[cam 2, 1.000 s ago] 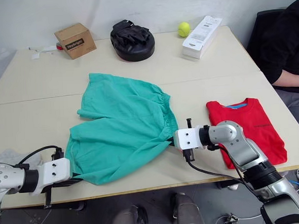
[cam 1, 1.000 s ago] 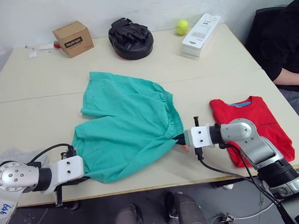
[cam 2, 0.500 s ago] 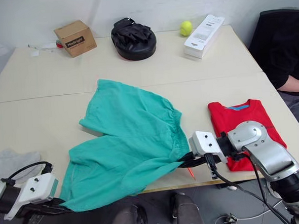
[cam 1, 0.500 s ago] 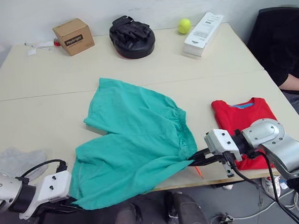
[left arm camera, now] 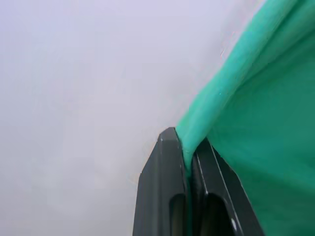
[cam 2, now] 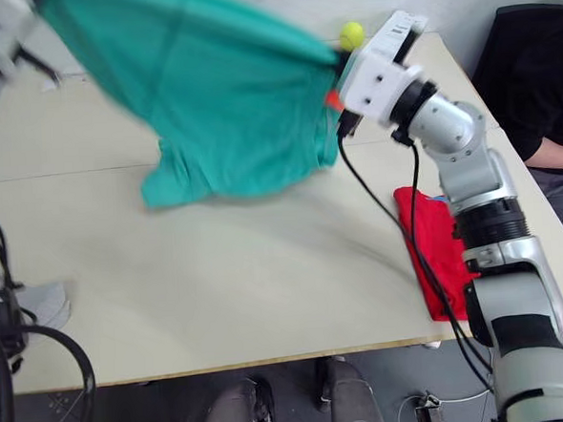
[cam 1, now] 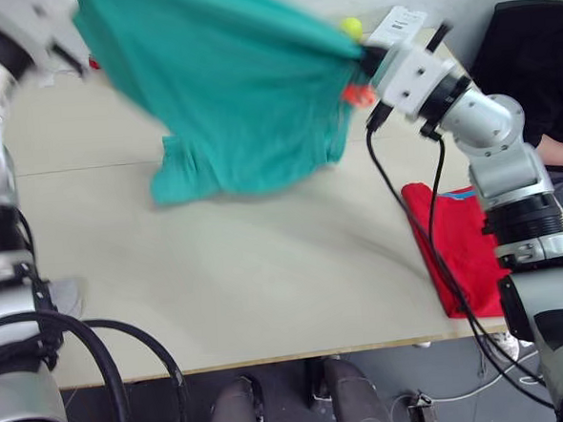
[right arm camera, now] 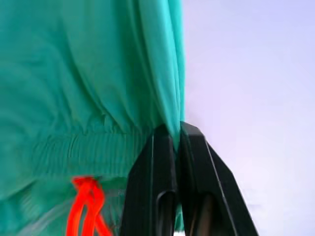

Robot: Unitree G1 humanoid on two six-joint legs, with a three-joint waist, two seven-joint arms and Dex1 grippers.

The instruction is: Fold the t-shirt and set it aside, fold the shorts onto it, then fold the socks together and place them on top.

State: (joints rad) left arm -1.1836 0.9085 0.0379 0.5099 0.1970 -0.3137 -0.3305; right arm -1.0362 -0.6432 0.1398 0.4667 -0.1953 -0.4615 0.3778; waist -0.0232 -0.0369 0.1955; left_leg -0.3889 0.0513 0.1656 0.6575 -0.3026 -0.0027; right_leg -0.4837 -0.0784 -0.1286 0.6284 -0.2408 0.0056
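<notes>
The teal-green shorts (cam 1: 226, 90) hang in the air above the table, stretched between both raised arms, their lower edge brushing the tabletop. My left gripper (left arm camera: 187, 147) is shut on one corner of the shorts at the upper left. My right gripper (right arm camera: 175, 132) is shut on the waistband corner, beside the orange drawstring (right arm camera: 86, 201). The folded red t-shirt (cam 1: 456, 248) lies at the table's right edge, partly behind my right arm. A light grey sock (cam 2: 43, 304) shows at the table's left edge.
A yellow-green ball (cam 2: 351, 35) and a white box (cam 2: 395, 32) sit at the back of the cream table (cam 1: 267, 279). A person in black sits at the far right (cam 1: 531, 71).
Both arms have swung up from the table's front edge, lifting the shorts off the table into the air. The shorts now hide the back of the table.
</notes>
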